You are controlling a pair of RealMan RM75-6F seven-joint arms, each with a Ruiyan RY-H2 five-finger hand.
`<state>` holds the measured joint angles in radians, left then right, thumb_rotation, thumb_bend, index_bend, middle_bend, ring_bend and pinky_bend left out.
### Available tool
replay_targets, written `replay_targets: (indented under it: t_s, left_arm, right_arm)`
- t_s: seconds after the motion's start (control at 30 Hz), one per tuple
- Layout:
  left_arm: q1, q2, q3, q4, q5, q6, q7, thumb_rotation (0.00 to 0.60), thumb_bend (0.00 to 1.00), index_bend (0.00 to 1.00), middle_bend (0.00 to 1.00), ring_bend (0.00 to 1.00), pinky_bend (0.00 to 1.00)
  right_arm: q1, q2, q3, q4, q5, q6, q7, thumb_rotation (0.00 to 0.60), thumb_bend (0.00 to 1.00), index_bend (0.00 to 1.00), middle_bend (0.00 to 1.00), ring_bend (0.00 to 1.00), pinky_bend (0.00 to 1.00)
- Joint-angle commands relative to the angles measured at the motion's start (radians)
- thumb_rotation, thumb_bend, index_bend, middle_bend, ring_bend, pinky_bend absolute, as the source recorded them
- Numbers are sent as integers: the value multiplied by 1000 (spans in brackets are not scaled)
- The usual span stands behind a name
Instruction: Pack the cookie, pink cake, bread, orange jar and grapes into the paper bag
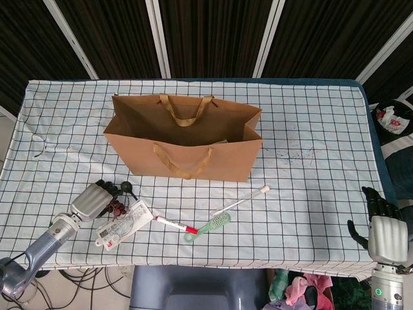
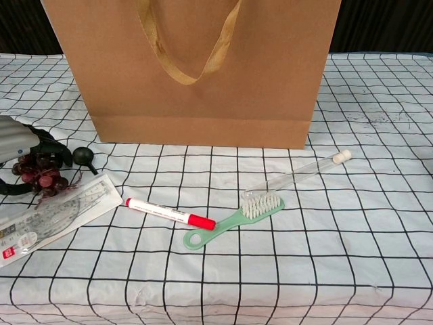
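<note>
**Left robot hand on the grapes, bag standing open**

The left robot hand [image 1: 97, 197] lies at the near left of the surface [image 1: 310, 187], its dark fingers [image 2: 51, 150] curled around the bunch of dark red grapes [image 2: 40, 176], which sits on the checked cloth just beside the hand. The right robot hand [image 1: 382, 226] hangs off the near right edge of the surface, holding nothing, its fingers apart and pointing forward.

The brown paper bag [image 1: 187, 139] with ribbon handles stands upright and open in the middle of the surface, further away than the grapes and to their right. What lies inside it cannot be made out.

Just right of the grapes lies a clear plastic protractor in its packet [image 2: 57, 217]. Further right, near the front of the bag, are a white marker with a red cap [image 2: 169, 213], a pale green brush with white bristles [image 2: 233, 220] and a clear tube with a white stopper [image 2: 304, 170].
</note>
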<state>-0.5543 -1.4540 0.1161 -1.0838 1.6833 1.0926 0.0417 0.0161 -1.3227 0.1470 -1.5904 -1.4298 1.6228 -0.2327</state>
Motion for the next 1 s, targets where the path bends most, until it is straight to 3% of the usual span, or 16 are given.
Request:
replay_targets:
  t_s: [0.03,0.4,0.6,0.8,1.0]
  left_arm:
    - [5,-17,4,25,23,38,-19,600,366,368,439,327,417]
    - [22,-31,-6,70,17,83,-51,600,443,513,590,453,554]
    - [23,-14,-8,54,26,111,-63,600,446,541,615,467,563]
    - [25,39,-27,-27,29,159,-59,600,445,542,614,467,562]
    - [12,145,-65,-216,67,239,33,600,445,541,613,467,562]
  right_arm:
    - [0,1,-1,0,-1,-1,1,600,249,143,145,214,234]
    - [0,2,-1,-3,4,-5,-1,600,251,144,145,214,234]
    - [1,-2,-2,-3,5,-7,-8,600,253,143,145,214,234]
    - [-1,0,2,-8,11,-3,-9,600,253,144,145,214,234]
    - [-1,-1,3,-11,12,-1,-12,600,252,144,145,214,233]
